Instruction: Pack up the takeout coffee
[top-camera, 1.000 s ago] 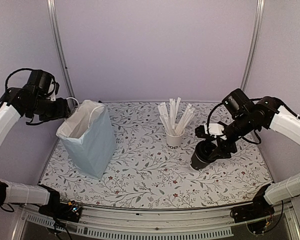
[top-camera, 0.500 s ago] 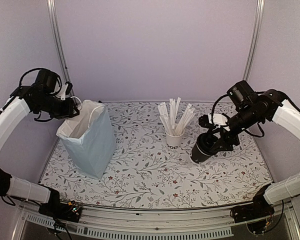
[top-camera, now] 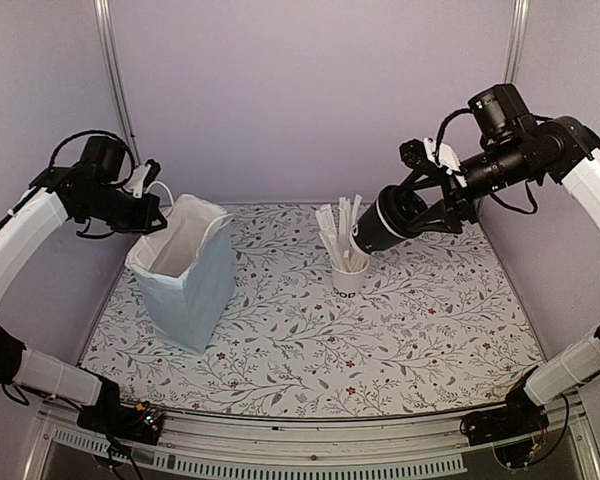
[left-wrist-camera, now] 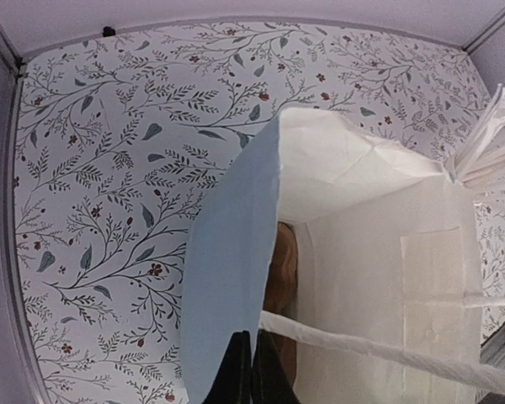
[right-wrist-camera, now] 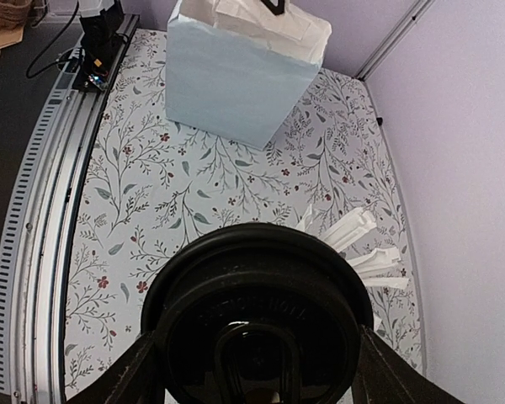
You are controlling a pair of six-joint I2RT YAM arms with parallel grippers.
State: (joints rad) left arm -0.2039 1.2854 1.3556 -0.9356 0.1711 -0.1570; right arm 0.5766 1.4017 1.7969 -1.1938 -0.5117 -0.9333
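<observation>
Aloft, the cup is hanging tilted above the floral table, just beside the stick cup. The right gripper is clasping it, fingers spread around its sides. Well apart at left, the left gripper, fingers pressed together, is pinching the rim of the blue bag, which is standing open.

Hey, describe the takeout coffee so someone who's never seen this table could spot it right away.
Start at the floral table and look up over its back right part, where the right pincer holds something in the air. That is the takeout coffee, a small black cup tipped sideways, unlike the white cup of wrapped sticks standing just below it.
</observation>
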